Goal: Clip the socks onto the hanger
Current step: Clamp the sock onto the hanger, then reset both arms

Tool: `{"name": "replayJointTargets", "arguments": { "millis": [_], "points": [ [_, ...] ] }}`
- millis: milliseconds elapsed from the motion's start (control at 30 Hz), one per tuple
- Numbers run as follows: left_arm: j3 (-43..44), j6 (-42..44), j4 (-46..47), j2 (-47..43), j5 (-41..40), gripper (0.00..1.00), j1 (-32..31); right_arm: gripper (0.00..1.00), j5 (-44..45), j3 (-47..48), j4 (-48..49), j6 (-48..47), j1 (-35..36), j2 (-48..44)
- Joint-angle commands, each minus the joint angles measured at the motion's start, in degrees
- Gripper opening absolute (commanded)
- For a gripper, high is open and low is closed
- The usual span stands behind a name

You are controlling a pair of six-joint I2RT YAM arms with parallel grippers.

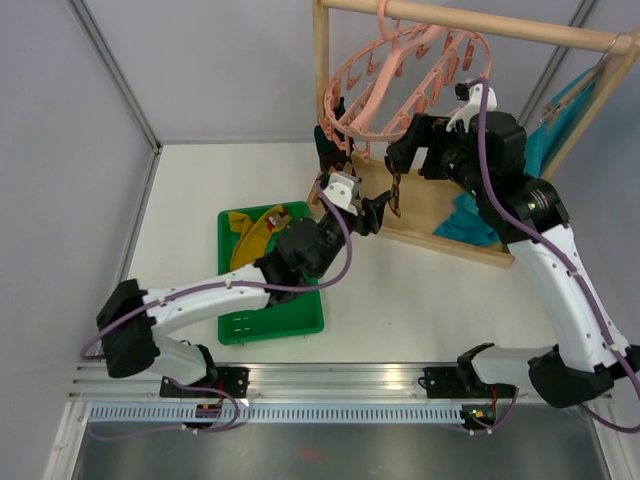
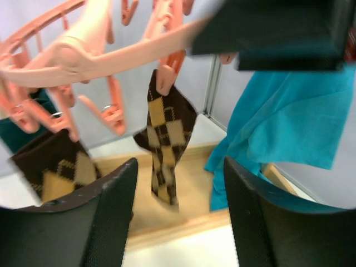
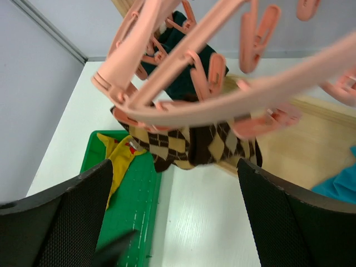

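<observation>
The pink hanger hangs by its hook from the wooden rod. One brown-tan argyle sock hangs from a pink clip. A second argyle sock hangs to its left; both show in the right wrist view. A dark teal sock hangs behind them on the hanger. Mustard yellow socks lie in the green tray. My left gripper is open and empty, just below the hanger, facing the argyle sock. My right gripper is open and empty beside the hanger's lower rim.
The wooden rack's base lies under the hanger. A large turquoise cloth hangs on the rack's right side, close to my right arm. Grey walls close the left and back of the table.
</observation>
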Motion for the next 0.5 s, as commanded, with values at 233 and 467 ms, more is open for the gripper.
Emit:
{"name": "replayJointTargets", "arguments": {
  "millis": [233,467],
  "points": [
    [5.4,-17.4,-56.69,-27.38,-11.4,1.0,1.32,0.98,-0.88,-19.86,7.35,-3.8,-0.16,-18.83],
    [2.32,-19.24,-69.01,-42.07,-14.66,1.0,1.85,0.98,-3.26,-29.99,8.49,-3.36,-0.16,-27.26]
  ]
}}
